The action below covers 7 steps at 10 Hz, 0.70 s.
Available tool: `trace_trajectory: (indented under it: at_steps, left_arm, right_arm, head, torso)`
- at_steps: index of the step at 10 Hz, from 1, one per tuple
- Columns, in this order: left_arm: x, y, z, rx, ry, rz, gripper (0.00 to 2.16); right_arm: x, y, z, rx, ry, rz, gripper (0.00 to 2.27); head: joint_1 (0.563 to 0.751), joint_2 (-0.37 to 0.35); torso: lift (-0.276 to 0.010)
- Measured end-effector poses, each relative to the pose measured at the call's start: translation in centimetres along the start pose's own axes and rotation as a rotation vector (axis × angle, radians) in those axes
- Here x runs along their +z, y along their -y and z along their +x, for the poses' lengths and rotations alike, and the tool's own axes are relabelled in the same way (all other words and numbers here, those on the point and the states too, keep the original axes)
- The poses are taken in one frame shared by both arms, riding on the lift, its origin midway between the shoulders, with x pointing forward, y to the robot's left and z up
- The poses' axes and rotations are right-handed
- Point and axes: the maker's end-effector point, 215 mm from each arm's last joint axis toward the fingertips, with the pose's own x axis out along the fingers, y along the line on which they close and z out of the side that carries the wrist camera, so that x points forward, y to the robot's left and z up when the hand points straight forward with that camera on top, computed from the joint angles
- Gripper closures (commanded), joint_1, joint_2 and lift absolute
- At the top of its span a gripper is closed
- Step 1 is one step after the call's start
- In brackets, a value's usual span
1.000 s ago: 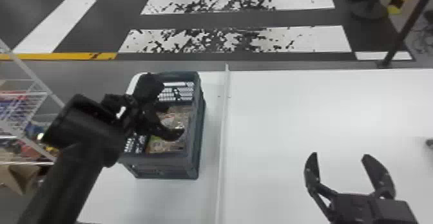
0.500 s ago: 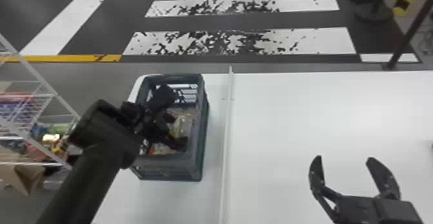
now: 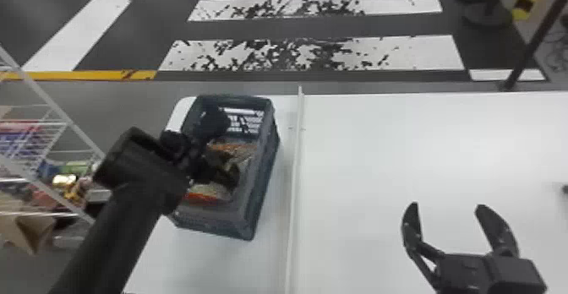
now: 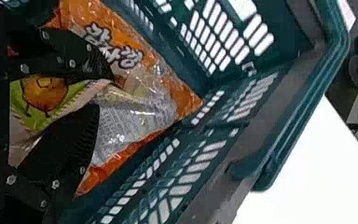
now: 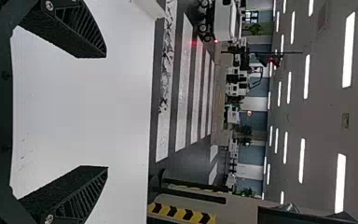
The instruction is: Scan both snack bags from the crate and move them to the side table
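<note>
Sitting nearest, right gripper: fingers wide apart, nothing between, above white table. Farther off, left gripper down in crate, fingers mostly drawn in, looks pinched on snack bag. One bag or two there, can't tell. Early stage, I judge: grasp probably made; lifting, scanning, side-table transfer left.

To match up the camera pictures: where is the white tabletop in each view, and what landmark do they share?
Head view: tabletop across the lower right, also around the crate.
Left wrist view: tabletop at lower right, past the crate's rim.
Right wrist view: tabletop at left, behind the right gripper.
Shared landmark: dark floor beyond the tabletop.
</note>
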Motion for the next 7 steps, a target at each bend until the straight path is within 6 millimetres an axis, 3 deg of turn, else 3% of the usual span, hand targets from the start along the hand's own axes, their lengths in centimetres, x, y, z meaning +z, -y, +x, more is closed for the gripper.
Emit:
trace_trajectory:
  at_steps: [2, 7]
  left_arm:
    - [1.5, -0.2, -2.0, -0.017, 0.118, -0.092, 2.13]
    - [0.7, -2.1, -6.6, 0.038, 0.246, -0.255, 2.13]
  right_arm:
    - [-0.1, 0.2, 0.0, -0.002, -0.002, 0.004, 0.07]
    - [-0.1, 0.1, 0.0, -0.002, -0.002, 0.005, 0.07]
  head:
    - [0.695, 0.145]
    - [0.695, 0.188]
  torso:
    - [-0.075]
    - [-0.075]
